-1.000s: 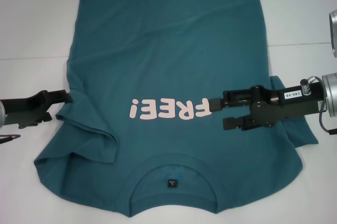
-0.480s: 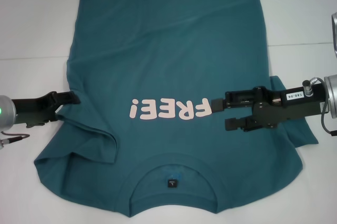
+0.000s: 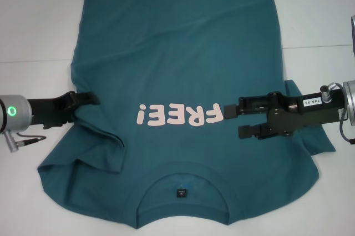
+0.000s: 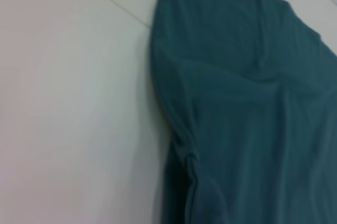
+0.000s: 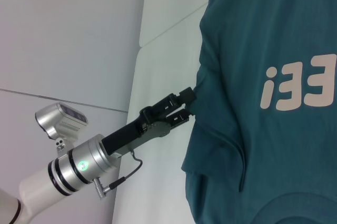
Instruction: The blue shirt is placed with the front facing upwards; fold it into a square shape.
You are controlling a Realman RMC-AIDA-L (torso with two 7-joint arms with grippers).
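Sliding inward from the robot's left, the left gripper [image 3: 91, 99] has crept over the past second from just off the cloth onto the edge of the large teal-blue cotton T-shirt [image 3: 183, 58], near the rumpled, already turned-in left sleeve; from the right wrist camera its jaws look wide open around that edge, not yet closed on it. The right gripper [image 3: 234, 120] has backed off a little toward the robot's right and now hovers over the chest just beside the print, jaws open and empty. The shirt lies spread front-up on the white tabletop [image 3: 33, 30], collar nearest the robot, hem farthest. I'd judge the left side fold is about to begin, with nothing square yet. Across the chest runs pale pink lettering [image 3: 180, 116] reading "FREE!", upside down from the robot's side. The small dark neck label [image 3: 179, 193] is unreadable; a white tag [image 3: 307, 101] on the right arm seems to read "140-06".
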